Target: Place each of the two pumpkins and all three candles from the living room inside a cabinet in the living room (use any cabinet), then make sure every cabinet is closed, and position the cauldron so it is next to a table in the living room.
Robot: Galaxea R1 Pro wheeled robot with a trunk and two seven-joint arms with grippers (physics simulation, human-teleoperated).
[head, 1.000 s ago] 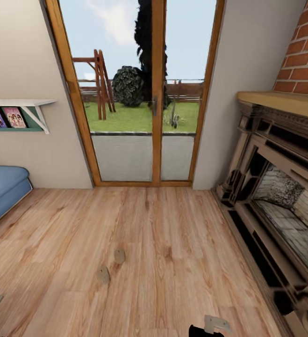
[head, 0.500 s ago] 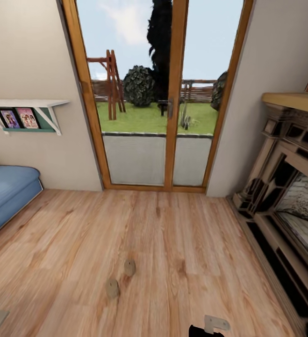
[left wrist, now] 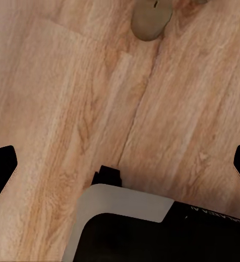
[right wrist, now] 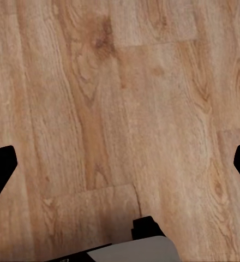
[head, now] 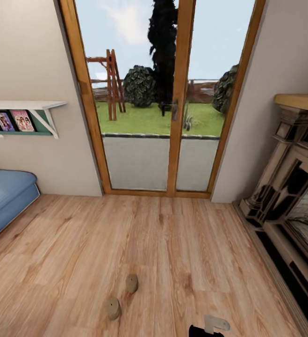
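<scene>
Two stubby beige candles lie on the wood floor close to me in the head view, one [head: 132, 283] slightly farther than the other [head: 111, 308]. The left wrist view catches a candle [left wrist: 151, 19] on the planks well beyond my left gripper [left wrist: 121, 166], whose dark fingertips [left wrist: 0, 174] stand wide apart with nothing between them. My right gripper [right wrist: 121, 166] hangs over bare floor, also open and empty. The pumpkins, cabinet, cauldron and table are out of view.
A glass double door [head: 172, 117] with a wooden frame fills the far wall. A blue sofa [head: 4, 199] sits at the left under a wall shelf [head: 25, 114]. An ornate stone fireplace [head: 289, 206] lines the right side. Open plank floor lies between them.
The whole picture has shifted, so the camera moved: the candles now sit lower and nearer, and the fireplace has slid toward the right edge. The candles themselves have not moved on the floor.
</scene>
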